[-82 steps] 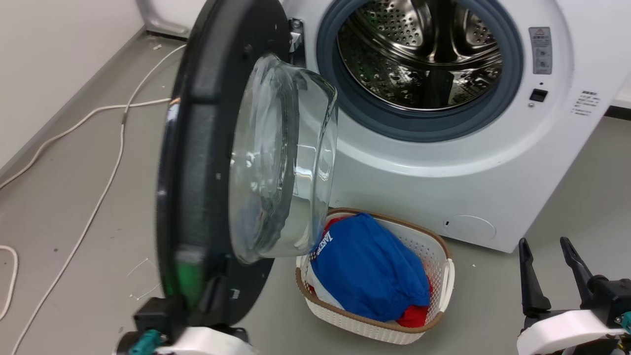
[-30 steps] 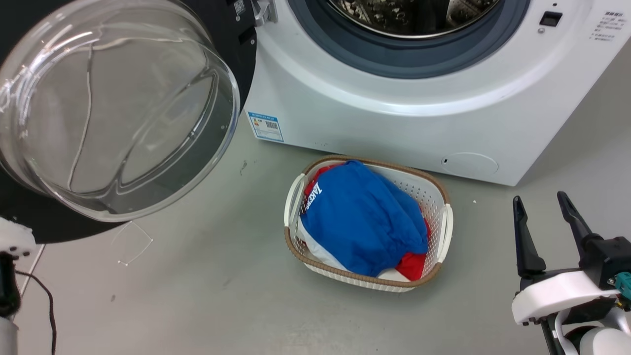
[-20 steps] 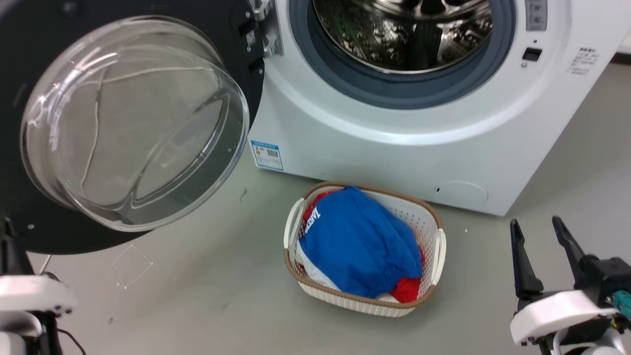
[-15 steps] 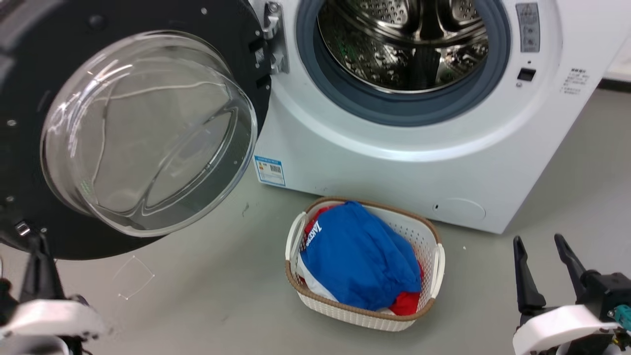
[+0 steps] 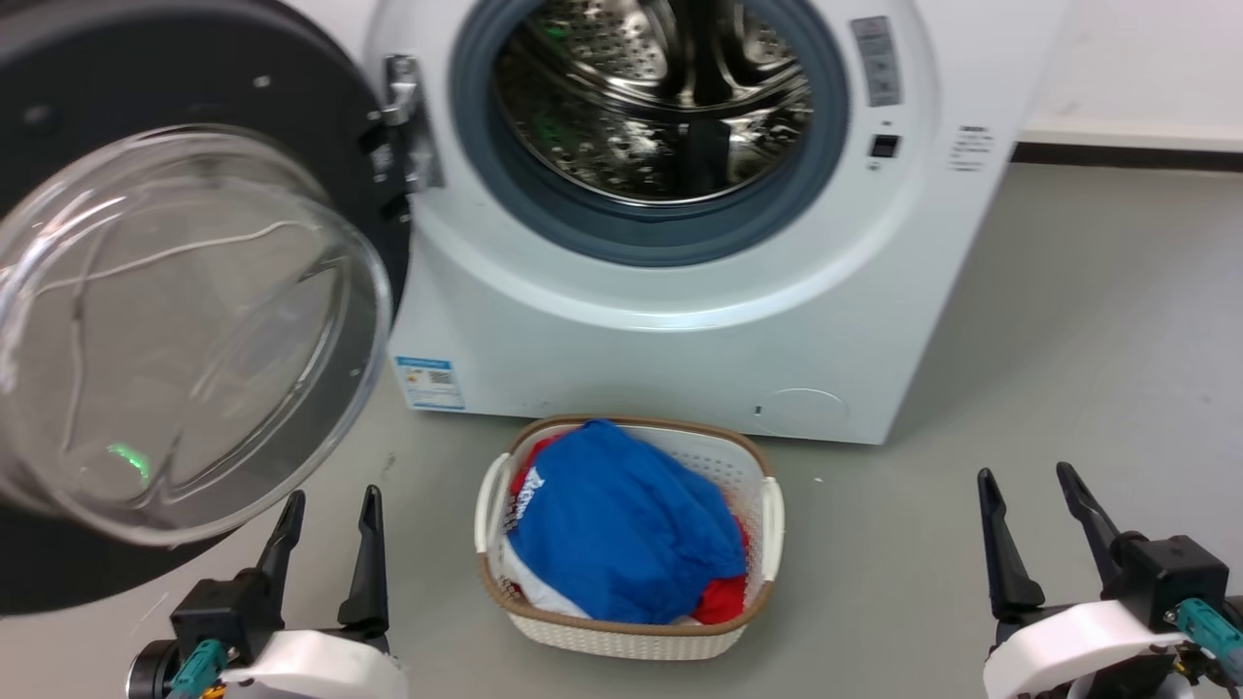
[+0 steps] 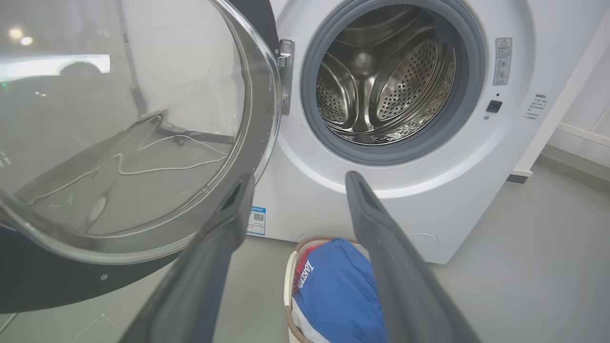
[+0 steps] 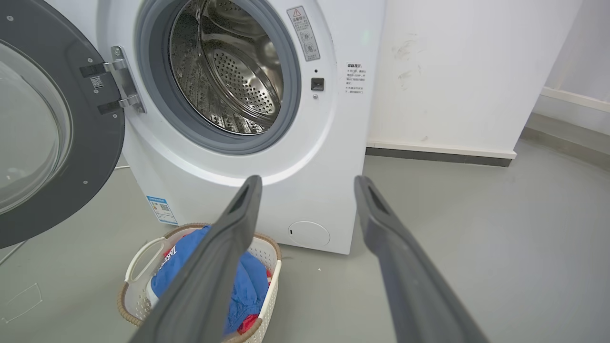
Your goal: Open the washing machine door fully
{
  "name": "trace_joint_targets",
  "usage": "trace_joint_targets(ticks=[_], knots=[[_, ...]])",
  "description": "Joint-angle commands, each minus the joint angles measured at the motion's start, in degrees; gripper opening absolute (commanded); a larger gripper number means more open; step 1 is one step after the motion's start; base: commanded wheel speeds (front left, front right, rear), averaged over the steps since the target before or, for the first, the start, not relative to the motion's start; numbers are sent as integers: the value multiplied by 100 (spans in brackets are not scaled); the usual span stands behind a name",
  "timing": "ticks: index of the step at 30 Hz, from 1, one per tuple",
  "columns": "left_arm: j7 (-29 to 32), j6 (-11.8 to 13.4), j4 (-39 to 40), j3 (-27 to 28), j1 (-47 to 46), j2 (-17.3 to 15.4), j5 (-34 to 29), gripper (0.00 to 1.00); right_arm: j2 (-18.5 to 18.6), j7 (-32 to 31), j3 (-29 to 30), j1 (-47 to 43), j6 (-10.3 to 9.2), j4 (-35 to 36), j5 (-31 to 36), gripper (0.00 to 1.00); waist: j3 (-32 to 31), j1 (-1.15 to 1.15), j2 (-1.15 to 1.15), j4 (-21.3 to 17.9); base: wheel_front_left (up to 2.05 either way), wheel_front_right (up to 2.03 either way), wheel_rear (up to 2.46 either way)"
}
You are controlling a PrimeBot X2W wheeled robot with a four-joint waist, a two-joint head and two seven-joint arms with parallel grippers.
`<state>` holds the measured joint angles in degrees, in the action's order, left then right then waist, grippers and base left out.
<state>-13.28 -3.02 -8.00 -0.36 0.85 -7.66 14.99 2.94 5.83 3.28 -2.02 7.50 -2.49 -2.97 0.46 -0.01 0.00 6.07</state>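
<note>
The washing machine door (image 5: 320, 126) is a big black disc with a clear bulging glass bowl (image 5: 175, 330); it stands swung wide to the left of the white washing machine (image 5: 680, 340), hanging on its hinge (image 5: 403, 121). The steel drum (image 5: 651, 97) lies open inside its grey rubber rim. The door (image 6: 28, 281) and the door (image 7: 100, 143) also appear from the wrists. My left gripper (image 5: 330, 500) is open, low in front of the door's bottom edge and apart from it. My right gripper (image 5: 1029, 481) is open at the lower right, over bare floor.
A white basket (image 5: 767, 515) with a brown rim holds blue and red clothes (image 5: 621, 534) on the grey floor in front of the machine, between my two grippers. A white cord shows through the glass. A white wall with a dark baseboard (image 5: 1126, 155) runs to the right.
The head camera has shifted, so the machine now sits further left in view. The door has swung from half open to wide open. My left gripper has come away from it, open.
</note>
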Motion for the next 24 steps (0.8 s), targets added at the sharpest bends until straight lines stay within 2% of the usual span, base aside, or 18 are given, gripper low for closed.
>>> trace_joint_targets(ticks=[1,7,12,24], knots=[[-1,0,-23,-30,-66,-7,-37,100,-12,24,15,47,-1,-25,13,100,-6,1,0,-228,0,0,0],[-62,54,-306,-203,-246,38,-182,100,-12,65,-59,75,-1,-106,43,100,-12,1,0,-761,0,0,0],[-102,130,-460,-229,-225,66,-209,100,-12,91,-148,70,-2,-179,42,100,-50,1,0,-1043,0,0,0],[-153,326,-645,-187,-100,75,-218,100,-12,136,-226,53,-2,-208,61,100,-63,1,0,-1092,0,0,0]])
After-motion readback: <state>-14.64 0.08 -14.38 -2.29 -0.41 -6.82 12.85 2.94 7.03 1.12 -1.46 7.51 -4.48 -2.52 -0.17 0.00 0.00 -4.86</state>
